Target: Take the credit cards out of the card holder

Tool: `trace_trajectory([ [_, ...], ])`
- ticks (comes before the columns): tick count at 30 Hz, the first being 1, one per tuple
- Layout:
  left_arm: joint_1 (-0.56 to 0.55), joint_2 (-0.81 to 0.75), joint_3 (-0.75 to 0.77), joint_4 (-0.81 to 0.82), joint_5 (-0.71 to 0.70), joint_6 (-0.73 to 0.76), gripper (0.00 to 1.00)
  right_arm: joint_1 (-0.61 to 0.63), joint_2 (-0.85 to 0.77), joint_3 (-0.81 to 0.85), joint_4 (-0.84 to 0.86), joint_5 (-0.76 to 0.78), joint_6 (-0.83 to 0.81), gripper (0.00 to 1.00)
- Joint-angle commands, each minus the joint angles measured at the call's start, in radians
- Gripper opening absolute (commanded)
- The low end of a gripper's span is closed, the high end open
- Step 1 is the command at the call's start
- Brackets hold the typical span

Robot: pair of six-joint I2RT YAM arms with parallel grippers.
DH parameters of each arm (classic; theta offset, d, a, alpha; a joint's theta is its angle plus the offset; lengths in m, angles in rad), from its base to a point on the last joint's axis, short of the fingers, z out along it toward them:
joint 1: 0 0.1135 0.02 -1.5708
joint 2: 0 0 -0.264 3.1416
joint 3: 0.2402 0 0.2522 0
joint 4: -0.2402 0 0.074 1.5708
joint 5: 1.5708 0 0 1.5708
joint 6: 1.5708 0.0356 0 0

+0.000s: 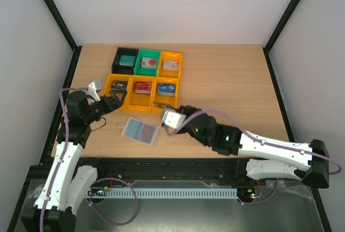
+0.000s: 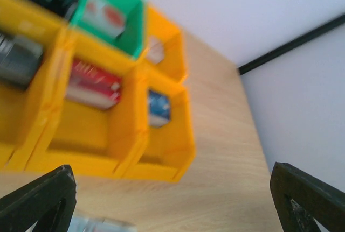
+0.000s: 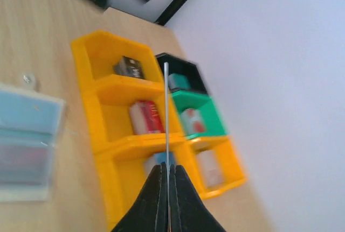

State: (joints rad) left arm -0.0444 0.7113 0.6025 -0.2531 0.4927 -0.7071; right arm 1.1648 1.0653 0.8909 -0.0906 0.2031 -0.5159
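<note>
The right wrist view shows a thin plastic card (image 3: 166,108) clamped in the right pincer (image 3: 167,168). The grey-blue folding card holder (image 1: 140,130) lies to its left; the left pincer (image 1: 117,99) stands apart.

Blur softens the whole left wrist view: below the orange bins (image 2: 167,156), cropped at the left edge, the card holder (image 2: 102,224) is a mere sliver at the bottom edge. Right wrist view: a thin card (image 3: 166,108) in front of the bins shows edge-on, face unseen.
</note>
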Motion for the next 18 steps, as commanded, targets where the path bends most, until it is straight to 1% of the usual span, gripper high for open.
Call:
trace_trajectory([
  [1, 0.008, -0.055, 0.078, 0.115, 0.153, 0.200, 0.98, 0.121, -0.046, -0.195, 0.480, 0.360, -0.760, 0.02],
  [2, 0.006, -0.069, 0.091, 0.123, 0.175, 0.272, 0.97, 0.134, -0.042, -0.230, 0.559, 0.363, -0.868, 0.02],
  [5, 0.004, -0.122, 0.141, 0.066, 0.180, 0.646, 0.96, 0.155, -0.007, -0.314, 0.766, 0.351, -1.138, 0.02],
  [7, -0.006, -0.208, 0.142, 0.028, 0.169, 0.951, 0.94, 0.166, 0.015, -0.329, 0.842, 0.339, -1.243, 0.01],
  [8, -0.011, -0.270, 0.121, 0.023, 0.188, 1.105, 0.94, 0.170, 0.019, -0.328, 0.849, 0.331, -1.259, 0.02],
  [11, -0.016, -0.478, 0.029, 0.016, 0.320, 1.554, 0.94, 0.181, 0.019, -0.328, 0.851, 0.307, -1.286, 0.01],
  [12, -0.016, -0.536, -0.006, 0.023, 0.356, 1.674, 0.93, 0.187, 0.019, -0.326, 0.849, 0.304, -1.289, 0.02],
  [14, -0.015, -0.614, -0.071, 0.049, 0.402, 1.878, 0.89, 0.202, 0.026, -0.319, 0.839, 0.303, -1.291, 0.02],
  [16, -0.014, -0.653, -0.119, 0.069, 0.431, 2.083, 0.87, 0.223, 0.041, -0.308, 0.838, 0.305, -1.293, 0.02],
  [17, -0.014, -0.660, -0.138, 0.085, 0.445, 2.174, 0.87, 0.235, 0.051, -0.304, 0.842, 0.303, -1.292, 0.02],
  [18, -0.014, -0.660, -0.153, 0.118, 0.457, 2.230, 0.86, 0.246, 0.061, -0.298, 0.848, 0.301, -1.289, 0.02],
])
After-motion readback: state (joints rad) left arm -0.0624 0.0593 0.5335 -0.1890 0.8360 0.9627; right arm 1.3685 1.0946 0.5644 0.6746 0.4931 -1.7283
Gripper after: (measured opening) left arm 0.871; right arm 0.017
